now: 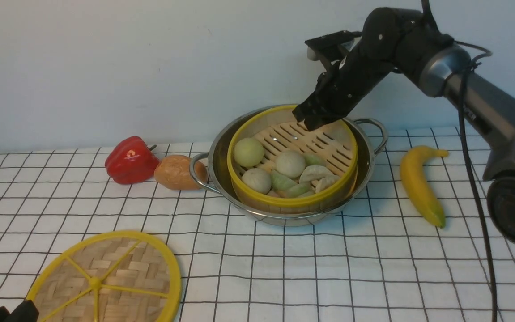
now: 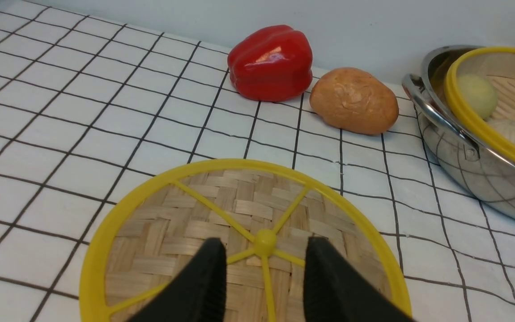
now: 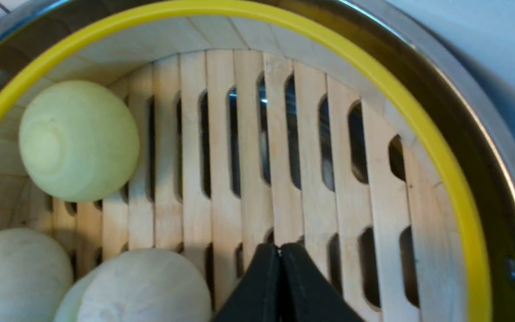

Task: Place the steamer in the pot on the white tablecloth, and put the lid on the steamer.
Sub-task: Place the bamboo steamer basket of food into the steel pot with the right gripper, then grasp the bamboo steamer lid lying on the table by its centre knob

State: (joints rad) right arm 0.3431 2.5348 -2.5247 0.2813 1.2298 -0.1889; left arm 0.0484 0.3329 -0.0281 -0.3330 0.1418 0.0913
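Steamer sits in pot; right end effector clenched, empty. Left end effector parted over lid. Straddle hub, clamp squarely.

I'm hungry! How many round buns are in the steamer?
3. A green bun at the steamer's left, a white bun in its middle, a second white bun at the front left. The dumplings beside them could hide more.
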